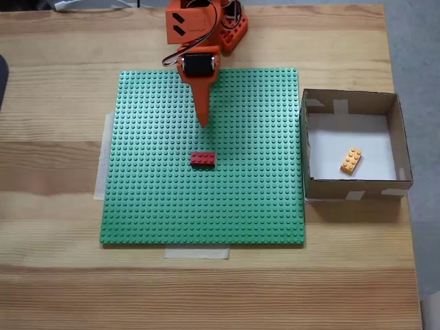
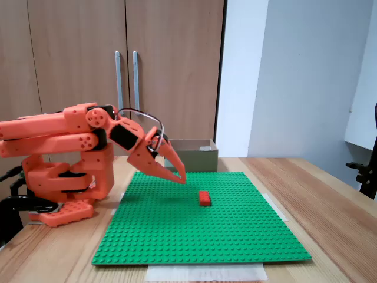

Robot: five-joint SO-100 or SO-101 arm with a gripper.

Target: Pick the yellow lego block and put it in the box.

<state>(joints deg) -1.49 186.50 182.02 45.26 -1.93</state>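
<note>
Claw (image 1: 203, 122): sitting closed and empty above the green baseplate (image 1: 151, 192).
Yellow lego block (image 1: 351, 160): lying inside the box (image 1: 399, 141), at 3 o'clock from the red brick (image 1: 203, 159).

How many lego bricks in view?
2. The yellow lego block lies inside the box; the red brick sits on the green baseplate, in front of the gripper. No others visible.

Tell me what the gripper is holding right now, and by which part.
Nothing. The gripper is shut and empty above the green baseplate; the yellow lego block lies in the box.
</note>
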